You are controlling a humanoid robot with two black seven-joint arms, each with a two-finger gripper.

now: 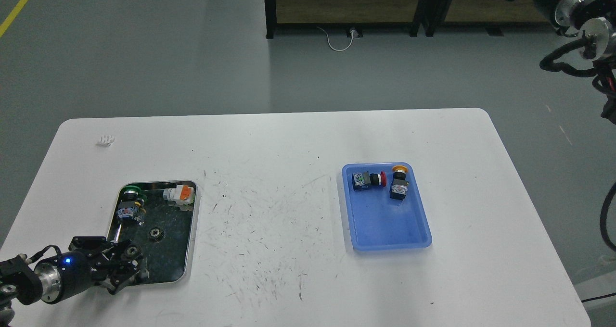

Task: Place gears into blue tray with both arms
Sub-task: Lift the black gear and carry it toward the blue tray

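One gear [155, 233] is seen lying flat in the steel tray [190, 250], near its middle; a second gear is at the left gripper's fingers. The left gripper [126, 265] is held over the tray's near left corner, the second gear between its fingers, though the dark clutter there makes it uncertain how far they are closed. The blue tray [385, 233], well apart to the right, holds only two push-button switches [368, 180]. A slip is risked: the gear is thin and flat against a dark bottom, and the green-capped switch [131, 203] nearby could be knocked. The right arm [582, 24] is cut off at the frame edge, its gripper only partly seen.
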